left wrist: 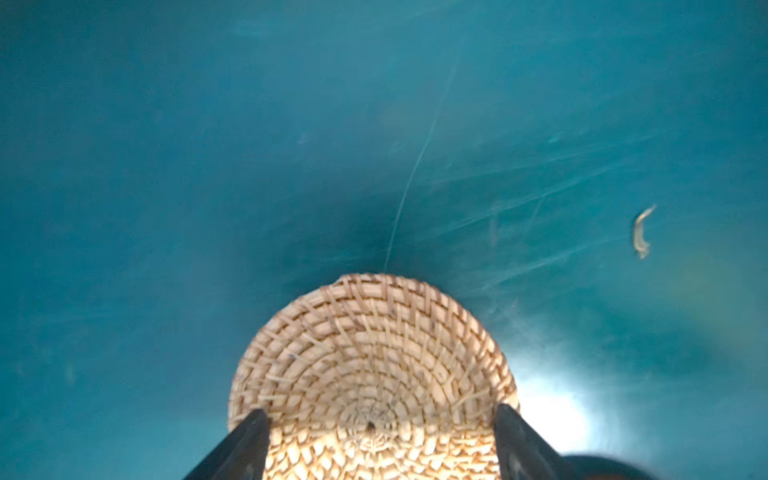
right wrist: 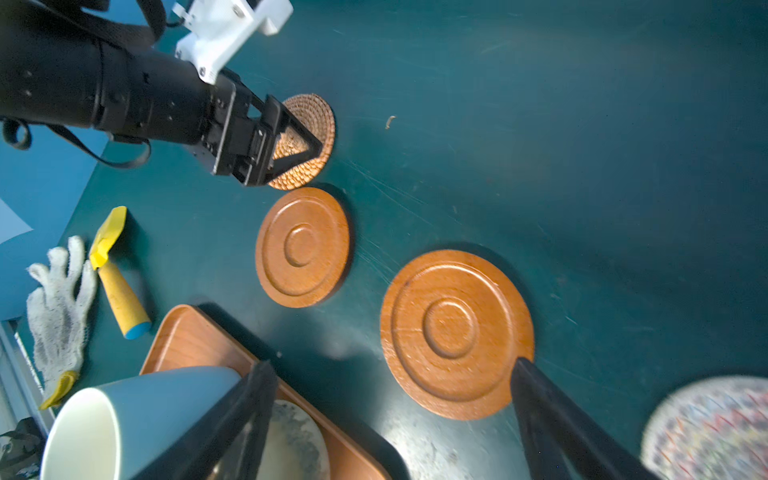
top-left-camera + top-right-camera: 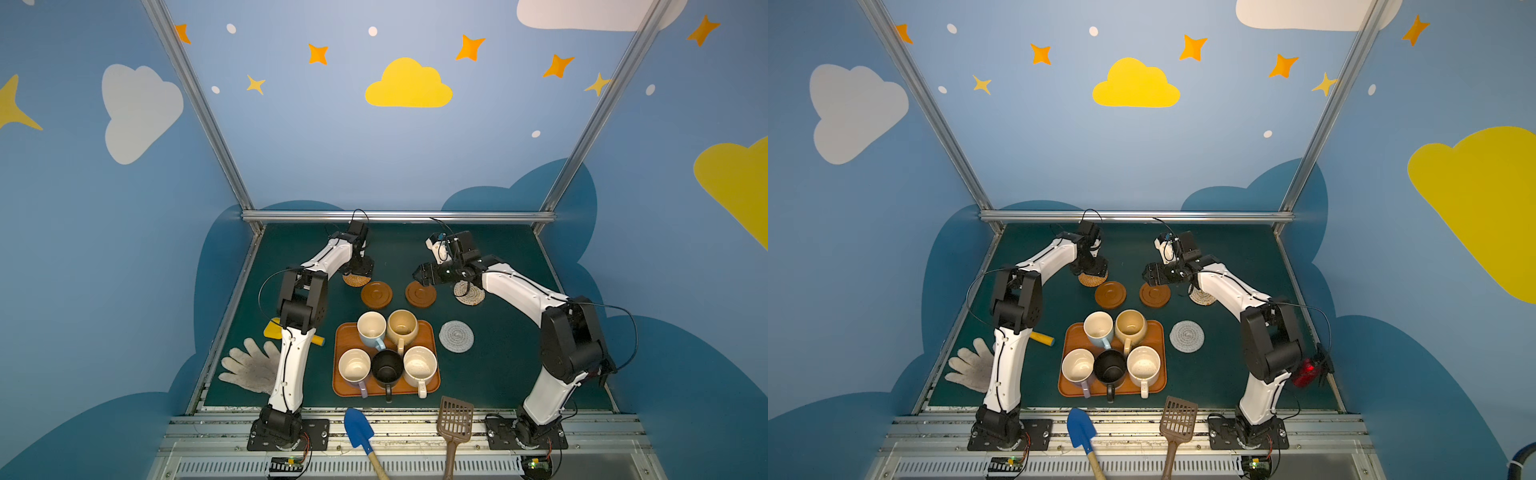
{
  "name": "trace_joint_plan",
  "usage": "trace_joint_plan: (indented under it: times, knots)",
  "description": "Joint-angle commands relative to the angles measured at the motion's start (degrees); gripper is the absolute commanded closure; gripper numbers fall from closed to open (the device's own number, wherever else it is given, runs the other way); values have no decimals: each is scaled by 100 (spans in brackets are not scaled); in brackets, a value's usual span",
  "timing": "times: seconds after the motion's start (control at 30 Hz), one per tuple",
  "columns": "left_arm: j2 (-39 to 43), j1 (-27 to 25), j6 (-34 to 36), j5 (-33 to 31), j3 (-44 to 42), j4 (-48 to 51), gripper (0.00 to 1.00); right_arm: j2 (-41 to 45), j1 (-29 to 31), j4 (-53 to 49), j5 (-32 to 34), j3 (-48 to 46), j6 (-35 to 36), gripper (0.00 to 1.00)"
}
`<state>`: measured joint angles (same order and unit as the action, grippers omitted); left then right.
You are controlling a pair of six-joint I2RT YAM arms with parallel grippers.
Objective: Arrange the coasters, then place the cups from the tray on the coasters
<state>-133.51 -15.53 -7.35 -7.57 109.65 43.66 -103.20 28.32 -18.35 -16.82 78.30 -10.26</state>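
The orange-tan woven coaster (image 3: 356,281) (image 1: 374,340) lies flat at the back left. My left gripper (image 3: 358,268) (image 1: 380,413) points down at it, open, its fingertips over the coaster's two sides. Two brown wooden coasters (image 3: 376,294) (image 3: 420,294) sit in a row to its right. My right gripper (image 3: 417,275) (image 2: 390,365) hovers open and empty above the right wooden one (image 2: 455,332). The beige rope coaster (image 3: 469,293) lies partly under the right arm. A grey-white coaster (image 3: 456,336) lies beside the tray (image 3: 341,337). The tray holds several cups, among them light blue (image 3: 371,326), tan-yellow (image 3: 402,326) and black (image 3: 386,368).
A white glove (image 3: 249,365) lies left of the left arm, and a yellow-handled tool (image 3: 272,330) lies partly under the arm. A blue shovel (image 3: 357,428) and a brown slotted scoop (image 3: 455,419) rest on the front rail. A metal frame bar (image 3: 395,216) borders the back of the mat.
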Motion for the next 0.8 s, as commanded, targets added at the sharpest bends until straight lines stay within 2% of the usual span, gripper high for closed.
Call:
trace_joint_plan:
  times: [0.0, 0.07, 0.23, 0.43, 0.63, 0.77]
  knots:
    - [151, 258, -154, -255, -374, 619, 21, -315, 222, -320, -117, 327, 62, 13]
    - [272, 366, -153, -111, -481, 679, 21, -576, 409, -600, -71, 663, 202, 13]
    - [699, 430, -201, -242, -1123, 457, 21, -1157, 688, -986, -70, 1388, 280, 14]
    - [1055, 612, -367, 163, -1606, 130, 21, -1863, 903, -1725, 54, 2386, 464, 18]
    - [1230, 560, -619, 322, -1893, -68, 21, -2107, 964, -1966, 288, 2659, 438, 21]
    - [1440, 564, -708, 213, -2017, -171, 19, -1960, 940, -1948, 361, 2528, 410, 22]
